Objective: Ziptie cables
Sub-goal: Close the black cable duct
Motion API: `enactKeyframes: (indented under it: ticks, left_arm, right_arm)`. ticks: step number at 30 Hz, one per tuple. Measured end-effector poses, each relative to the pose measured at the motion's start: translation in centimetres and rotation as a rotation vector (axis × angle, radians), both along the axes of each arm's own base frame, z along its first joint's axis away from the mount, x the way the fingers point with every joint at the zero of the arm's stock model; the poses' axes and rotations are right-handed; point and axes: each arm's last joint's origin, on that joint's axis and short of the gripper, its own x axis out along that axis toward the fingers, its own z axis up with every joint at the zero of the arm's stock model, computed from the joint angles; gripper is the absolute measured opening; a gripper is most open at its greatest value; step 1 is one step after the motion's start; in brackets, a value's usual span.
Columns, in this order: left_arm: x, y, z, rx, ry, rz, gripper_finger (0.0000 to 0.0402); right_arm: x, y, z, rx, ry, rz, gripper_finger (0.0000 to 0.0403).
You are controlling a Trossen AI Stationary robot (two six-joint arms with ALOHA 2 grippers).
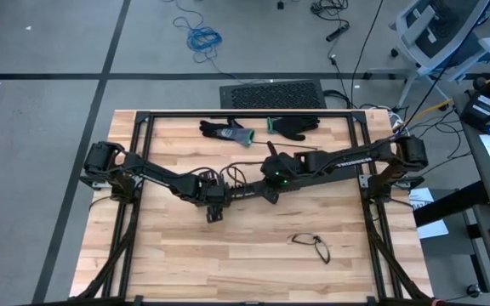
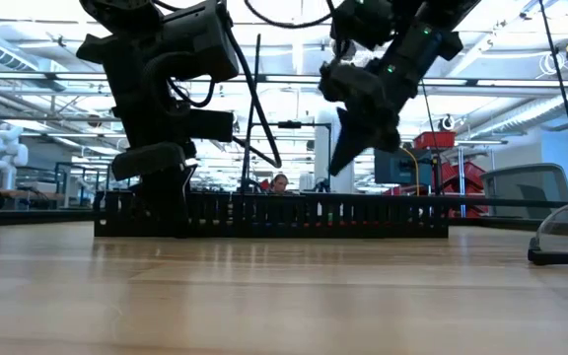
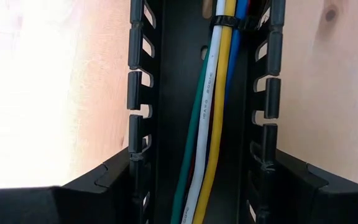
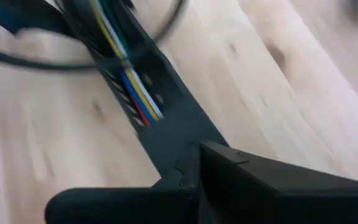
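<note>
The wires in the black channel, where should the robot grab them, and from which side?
Probably the free stretch of the wires away from the black tie, coming straight down from above. The channel is open on top and its slotted walls block the sides, so the jaws should straddle the bundle across its length.

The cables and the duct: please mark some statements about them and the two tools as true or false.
1. The cables lie inside the black slotted duct. True.
2. A black tie already goes around the cables. True.
3. The left tool is lifted high above the duct. False: its fingers stand on either side of the duct.
4. The right tool is wide open. False: it is shut.
5. The gloves lie on the duct. False: they lie on the table, apart from it.
</note>
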Motion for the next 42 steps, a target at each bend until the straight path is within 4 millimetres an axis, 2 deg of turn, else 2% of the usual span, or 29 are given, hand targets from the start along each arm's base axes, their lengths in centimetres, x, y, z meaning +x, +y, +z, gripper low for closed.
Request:
enactKeyframes:
  ticks: [8,13,17,24,28,31,39,42]
  left_arm:
    - [0.0,0.0,0.0,-0.002,0.001,0.003,0.0258]
    - [0.0,0.0,0.0,-0.004,0.001,0.005,0.0258]
    - [-0.1,0.0,0.0,-0.008,0.004,0.005,0.0258]
    - [-0.1,0.0,0.1,-0.011,0.004,0.004,0.0258]
    - [0.0,0.0,0.3,-0.013,0.000,0.004,0.0258]
    - [0.0,0.1,0.5,-0.014,-0.003,0.006,0.0258]
    - [0.1,0.3,0.6,-0.013,-0.007,0.000,0.0258]
    - [0.2,0.4,0.6,-0.008,-0.009,-0.009,0.0258]
  right_arm:
    - [-2.1,0.1,-0.9,-0.031,0.238,-0.019,0.0000]
    - [-2.0,0.2,-1.0,-0.040,0.240,0.000,0.0000]
    - [-0.8,0.2,-2.4,-0.048,0.224,0.004,0.0000]
    - [3.4,0.7,-6.2,0.021,0.030,0.036,0.0000]
    - [4.8,0.9,-7.2,0.054,-0.002,0.028,0.0000]
    - [5.2,1.0,-6.5,0.082,-0.035,0.047,0.0000]
    - [6.3,0.5,-2.2,0.058,-0.151,0.086,0.0000]
    - [6.7,0.5,-1.4,0.038,-0.175,0.107,0.0000]
